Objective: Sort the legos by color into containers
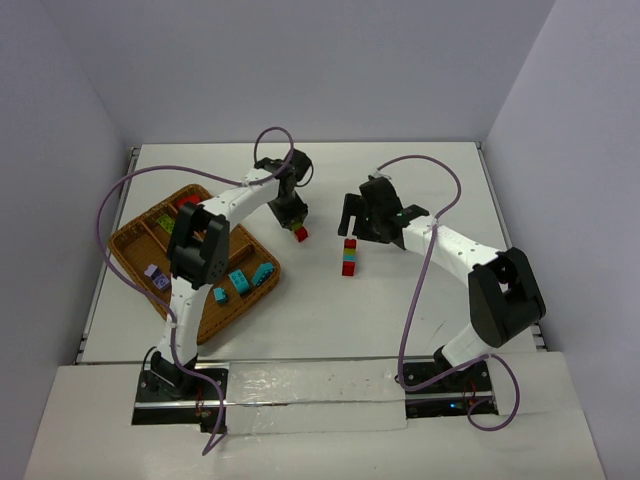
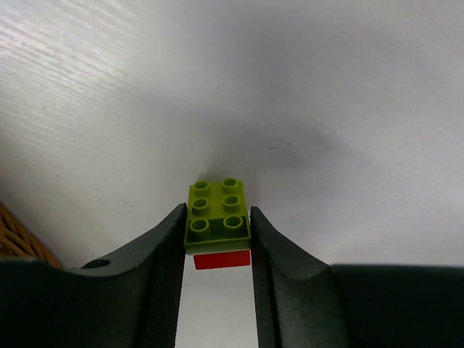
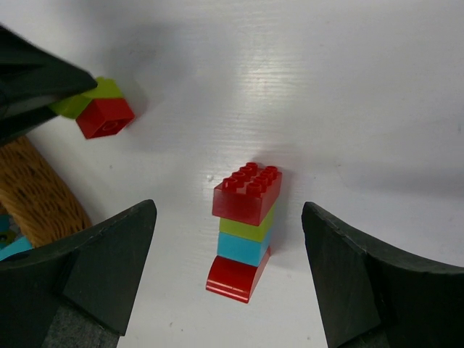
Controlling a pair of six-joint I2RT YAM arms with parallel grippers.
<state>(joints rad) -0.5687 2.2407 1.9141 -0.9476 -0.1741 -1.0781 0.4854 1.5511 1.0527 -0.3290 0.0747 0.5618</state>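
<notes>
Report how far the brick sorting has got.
Done: several bricks, teal ones among them, lie in the wicker tray. In hand: the left gripper is shut on a green-and-red pair. Left: the four-brick stack stands on the table near the open right gripper, not yet taken apart; that pair needs splitting too.

The bench [image 1: 400,310] is white with faint grain. The tray [image 1: 240,308] is brown woven wicker, with teal legos [image 1: 238,281] inside. Outside the tray, the green-and-red pair [image 2: 217,217] is lime over red; the stack [image 3: 244,232] runs red, lime, teal, red. The cables [image 1: 420,290] are purple.
</notes>
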